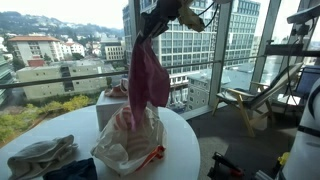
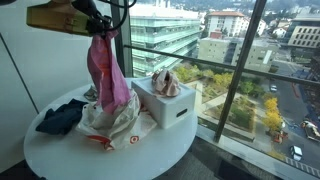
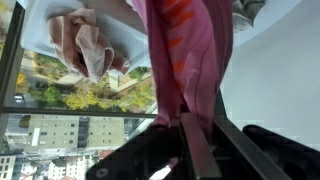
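Gripper [image 1: 151, 24] clamped on a long pink cloth [image 1: 148, 75], orange-streaked, hanging limp.

My pincer [image 1: 150, 30] grips the top of a pink cloth [image 1: 150, 78], which hangs straight down above the round white worktop [image 1: 185, 135]. Its lower end meets a crumpled white plastic bag [image 1: 125, 142]. Just behind the bag stands a white box [image 1: 105, 108]. A grey cloth [image 1: 40, 155] and a dark blue cloth [image 1: 72, 170] lie nearer the camera.
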Robot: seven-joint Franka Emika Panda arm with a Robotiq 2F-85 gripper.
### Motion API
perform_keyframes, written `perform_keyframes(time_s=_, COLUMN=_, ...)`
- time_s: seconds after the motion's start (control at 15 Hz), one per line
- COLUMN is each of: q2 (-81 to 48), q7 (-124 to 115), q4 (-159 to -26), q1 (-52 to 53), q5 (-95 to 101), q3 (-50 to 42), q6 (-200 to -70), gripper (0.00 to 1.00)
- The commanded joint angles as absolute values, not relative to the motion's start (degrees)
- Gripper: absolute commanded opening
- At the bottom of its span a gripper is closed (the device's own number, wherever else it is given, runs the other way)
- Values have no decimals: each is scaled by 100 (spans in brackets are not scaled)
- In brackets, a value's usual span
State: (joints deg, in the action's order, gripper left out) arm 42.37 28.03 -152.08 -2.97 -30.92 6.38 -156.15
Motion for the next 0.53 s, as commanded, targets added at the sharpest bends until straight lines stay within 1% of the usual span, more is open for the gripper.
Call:
perform_keyframes(time_s=0.0, q2=4200, q7=2484, q4=-15115, q1=634, q5=-2244, q3=-115, q6=-15447, gripper=3)
perform_keyframes(time_s=0.2, q2=3908, q7=2395, q4=-14910, q1=1128, q5=-1923, q3=-564, q6=-15186, gripper=3)
perform_keyframes(time_s=0.47, q2=3688, q7=2527, q4=-14754, q1=1564, q5=-1856, q3=-911, q6=-14983, gripper=3)
